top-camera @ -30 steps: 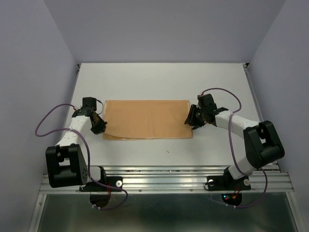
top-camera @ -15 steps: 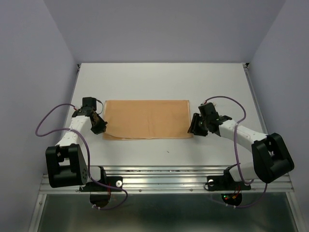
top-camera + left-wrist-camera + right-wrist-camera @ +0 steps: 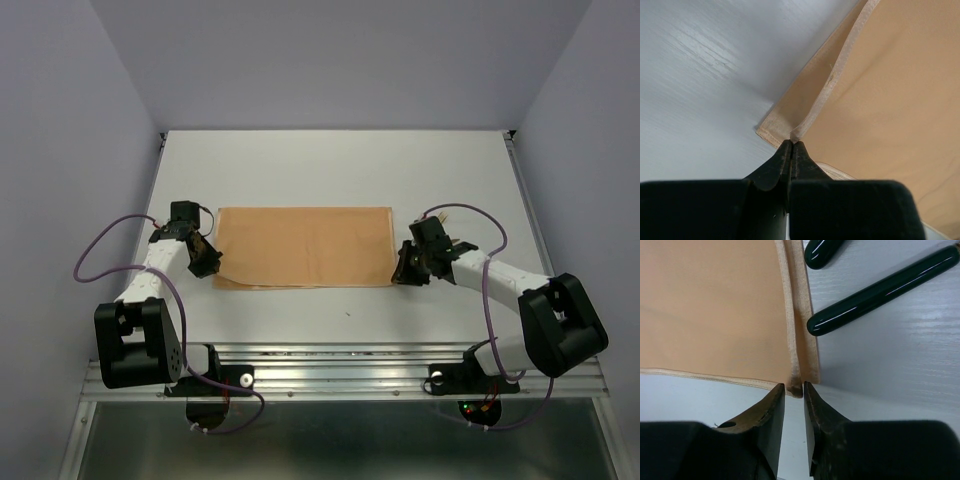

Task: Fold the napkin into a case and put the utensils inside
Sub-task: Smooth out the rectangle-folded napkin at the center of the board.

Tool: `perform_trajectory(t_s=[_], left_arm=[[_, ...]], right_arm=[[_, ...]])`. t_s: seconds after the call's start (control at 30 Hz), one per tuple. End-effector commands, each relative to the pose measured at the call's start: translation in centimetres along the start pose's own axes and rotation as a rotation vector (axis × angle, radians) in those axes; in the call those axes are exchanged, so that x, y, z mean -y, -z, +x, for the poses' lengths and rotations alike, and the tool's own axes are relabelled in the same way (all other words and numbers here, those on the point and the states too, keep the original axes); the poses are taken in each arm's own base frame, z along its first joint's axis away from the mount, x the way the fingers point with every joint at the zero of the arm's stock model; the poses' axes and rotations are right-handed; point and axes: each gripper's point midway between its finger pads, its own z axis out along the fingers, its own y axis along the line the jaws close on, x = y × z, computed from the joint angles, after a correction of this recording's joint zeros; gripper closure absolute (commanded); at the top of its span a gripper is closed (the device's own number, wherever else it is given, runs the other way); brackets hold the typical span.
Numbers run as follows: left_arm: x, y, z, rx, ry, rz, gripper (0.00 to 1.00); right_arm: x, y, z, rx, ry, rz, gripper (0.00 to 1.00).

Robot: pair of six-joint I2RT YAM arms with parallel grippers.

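Note:
The peach-orange napkin [image 3: 305,246] lies folded in half as a wide rectangle in the middle of the table. My left gripper [image 3: 210,266] [image 3: 791,142] is shut on the upper layer's near-left corner, lifting that edge of the napkin [image 3: 890,100] a little. My right gripper [image 3: 404,276] [image 3: 794,386] sits at the napkin's [image 3: 715,305] near-right corner, jaws narrowly apart with the hemmed corner between the tips. Two dark utensil handles [image 3: 880,290] [image 3: 822,252] lie on the table just right of the napkin's edge; their heads are partly hidden behind my right gripper.
Purple cables loop beside the left arm [image 3: 95,250] and over the right arm [image 3: 470,215]. A metal rail [image 3: 340,365] runs along the near table edge. Lilac walls close in the left, back and right sides.
My right gripper slid toward me along the napkin's right edge to its near corner, and its jaws narrowed. The left gripper and the napkin stayed put.

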Motion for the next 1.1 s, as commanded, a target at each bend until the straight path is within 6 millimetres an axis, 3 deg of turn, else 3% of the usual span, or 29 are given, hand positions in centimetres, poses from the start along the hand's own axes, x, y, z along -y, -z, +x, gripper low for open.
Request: perform_trajectory(t_s=[0.0, 0.13, 0.3, 0.63, 1.07], left_arm=[[0.5, 1.1, -0.9, 0.035, -0.009, 0.026, 1.00], [0.5, 1.1, -0.9, 0.035, -0.007, 0.026, 1.00], [0.7, 1.4, -1.1, 0.042, -0.013, 0.032, 1.00], [1.3, 4.2, -2.2, 0.076, -0.025, 0.061, 1.00], [0.0, 4.4, -0.1, 0.041, -0.006, 0.055, 1.00]], right_arm=[[-1.0, 0.0, -0.9, 0.029, 0.009, -0.023, 0.73], [-1.2, -0.2, -0.9, 0.025, 0.006, -0.032, 0.75], [-1.8, 0.5, -2.0, 0.068, 0.001, -0.043, 0.99], [-2.5, 3.2, -5.3, 0.206, -0.009, -0.028, 0.99], [-2.1, 3.3, -5.0, 0.199, -0.018, -0.014, 0.99]])
